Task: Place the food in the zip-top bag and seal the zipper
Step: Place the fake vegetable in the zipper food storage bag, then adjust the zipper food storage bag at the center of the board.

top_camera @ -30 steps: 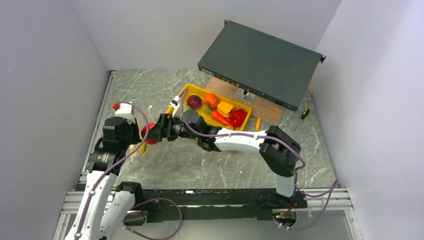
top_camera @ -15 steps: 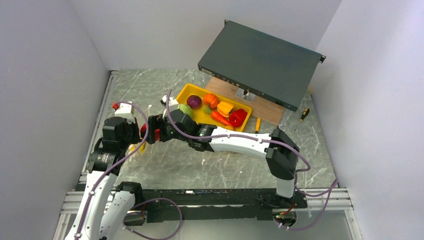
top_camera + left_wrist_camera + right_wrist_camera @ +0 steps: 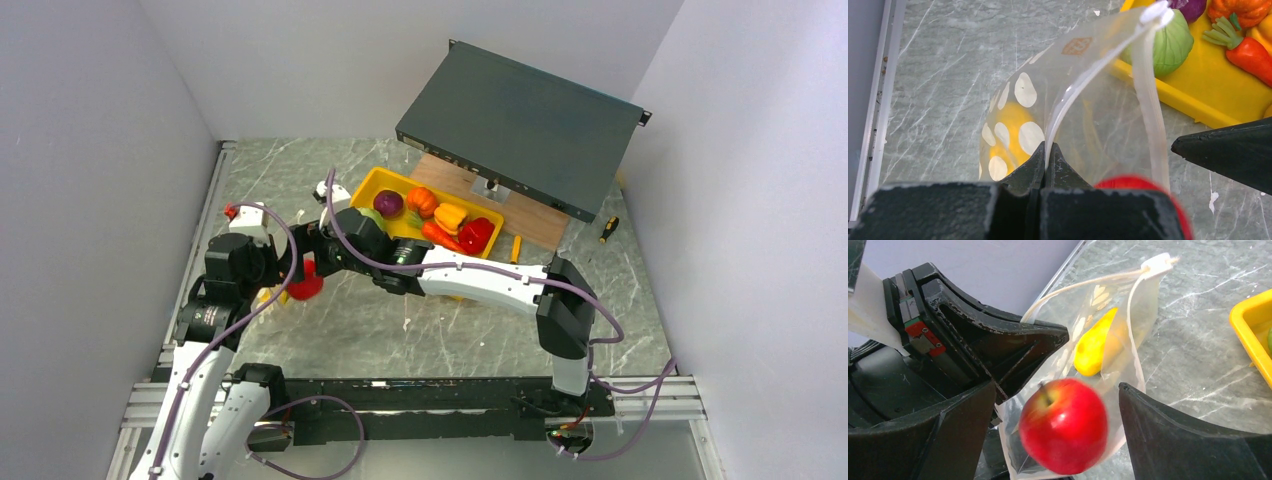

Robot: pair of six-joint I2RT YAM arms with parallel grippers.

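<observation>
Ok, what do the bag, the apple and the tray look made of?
Bag: thin clear plastic film, glossy; it bends and the yellow piece inside shows through. Apple: likely moulded plastic, from its bright highlight. Tray: seemingly rigid plastic, smooth, evenly yellow.

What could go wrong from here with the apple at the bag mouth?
1. The apple is blurred and loose between the open jaws of the right gripper. I cannot tell whether it is inside the zip-top bag, so it may miss the mouth and roll away.
2. The left gripper pinches the bag only at its zipper; the apple plus the yellow piece inside might drag it free.
</observation>
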